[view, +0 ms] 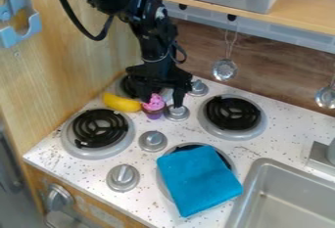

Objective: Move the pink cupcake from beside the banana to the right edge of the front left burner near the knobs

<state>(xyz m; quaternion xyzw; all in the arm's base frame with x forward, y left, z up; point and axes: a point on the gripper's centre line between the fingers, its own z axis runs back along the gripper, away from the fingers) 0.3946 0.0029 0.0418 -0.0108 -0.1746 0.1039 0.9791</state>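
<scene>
1. The black gripper [161,98] hangs down over the rear part of the stove top [167,161]. Its two fingers stand apart, with a gap between them, and they do not seem to be clamped on any object.

2. The toy cupcake [154,105] is the nearest object to it. It stands upright, pink top up, low by the finger on the side of the wooden wall [78,41]. Probably its flat base keeps it standing without help. Whether this finger touches it, I cannot tell.

3. The other finger comes down just above a metal knob [177,113]. This knob stands close beside the cupcake, so it seems to leave little free room on that side.

4. The yellow toy banana [122,103] lies on its side, with one end beside the cupcake. It is in front of the rear burner [129,87], which the arm partly hides. Its long, curved shape is perhaps why it lies flat; I cannot tell if it touches the cupcake.

5. The folded blue cloth [198,179] lies over a front burner [229,158] and covers most of it. Folded in this way, it makes a compact, flat shape, well apart from the gripper, near the sink [252,180].

6. On the back wall, a small strainer [224,69] hangs by its handle from a hook [231,17], which seems to keep it off the stove top.
</scene>
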